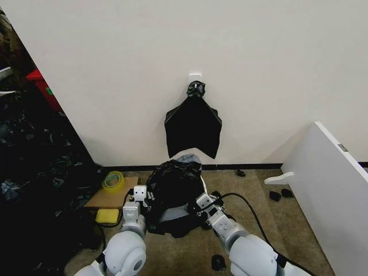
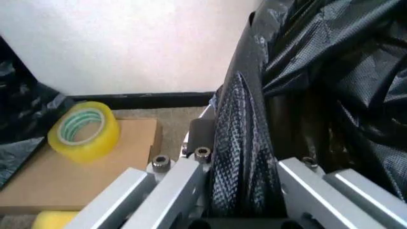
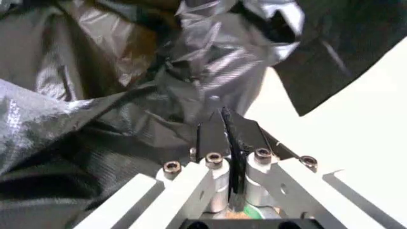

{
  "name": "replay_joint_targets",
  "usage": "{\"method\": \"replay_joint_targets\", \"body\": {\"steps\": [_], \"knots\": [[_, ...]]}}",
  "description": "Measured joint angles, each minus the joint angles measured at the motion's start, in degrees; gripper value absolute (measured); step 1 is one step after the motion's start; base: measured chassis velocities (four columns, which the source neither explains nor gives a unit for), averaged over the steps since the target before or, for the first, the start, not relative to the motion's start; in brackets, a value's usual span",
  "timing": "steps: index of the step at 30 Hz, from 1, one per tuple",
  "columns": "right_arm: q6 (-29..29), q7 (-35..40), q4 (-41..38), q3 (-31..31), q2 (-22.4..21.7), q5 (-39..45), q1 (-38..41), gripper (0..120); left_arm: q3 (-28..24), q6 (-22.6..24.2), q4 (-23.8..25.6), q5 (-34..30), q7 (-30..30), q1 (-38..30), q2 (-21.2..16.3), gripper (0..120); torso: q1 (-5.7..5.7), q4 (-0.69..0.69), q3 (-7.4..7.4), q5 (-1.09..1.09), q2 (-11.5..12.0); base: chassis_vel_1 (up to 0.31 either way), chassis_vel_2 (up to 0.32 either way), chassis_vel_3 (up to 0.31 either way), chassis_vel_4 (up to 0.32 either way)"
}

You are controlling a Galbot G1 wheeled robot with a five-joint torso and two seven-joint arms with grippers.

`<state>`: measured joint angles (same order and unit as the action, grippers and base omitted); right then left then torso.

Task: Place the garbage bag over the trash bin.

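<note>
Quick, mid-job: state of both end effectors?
Left end effector: shut on the garbage bag, a fold between its fingers.
Right end effector: shut on the garbage bag.

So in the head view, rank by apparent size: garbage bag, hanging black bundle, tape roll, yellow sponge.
1. Garbage bag
2. Hanging bundle, close behind
3. and 4. Tape roll and sponge: look alike, unranked.

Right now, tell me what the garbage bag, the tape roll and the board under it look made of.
Garbage bag: thin black plastic film, glossy, crinkled, finely embossed. Tape roll: translucent yellow plastic tape, shiny, on a pale core. Board: tan, matte, probably cardboard.
</note>
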<state>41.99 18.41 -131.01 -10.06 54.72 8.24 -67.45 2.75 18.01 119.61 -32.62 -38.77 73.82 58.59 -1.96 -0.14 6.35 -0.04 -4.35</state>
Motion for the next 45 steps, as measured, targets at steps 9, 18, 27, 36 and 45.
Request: {"method": "replay_joint_targets", "body": {"steps": [9,18,27,36,45], "knots": [[-0.02,5.14,-7.57,3.65,-1.55,23.2,-1.16,6,0.37,-0.66,-0.12,0.01,0.27,0.19,-0.13,1,0.0,-0.01,0.0,0.0,0.0,0.0,0.0,0.0,0.0],[-0.01,6.19,-8.99,4.23,-2.52,37.43,-1.25,39,0.18,-0.89,0.08,0.02,1.03,0.23,-0.07,1,0.0,-0.01,0.0,0.0,0.0,0.0,0.0,0.0,0.0],[0.07,2.96,-7.83,1.99,-4.54,35.82,-1.03,77,-0.09,-0.9,0.22,0.01,1.47,0.29,0.01,1,0.0,-0.01,0.0,0.0,0.0,0.0,0.0,0.0,0.0],[0.11,2.93,-7.01,0.92,-4.35,36.23,-0.82,65,-0.12,-0.9,0.14,-0.04,1.63,-0.07,0.09,1,0.0,-0.01,0.0,0.0,0.0,0.0,0.0,0.0,0.0],[0.1,3.16,-6.36,0.93,-3.75,36.51,-0.75,30,0.03,-0.97,0.01,-0.46,1.68,-0.18,0.09,1,0.0,-0.01,0.0,0.0,0.0,0.0,0.0,0.0,0.0]]}}
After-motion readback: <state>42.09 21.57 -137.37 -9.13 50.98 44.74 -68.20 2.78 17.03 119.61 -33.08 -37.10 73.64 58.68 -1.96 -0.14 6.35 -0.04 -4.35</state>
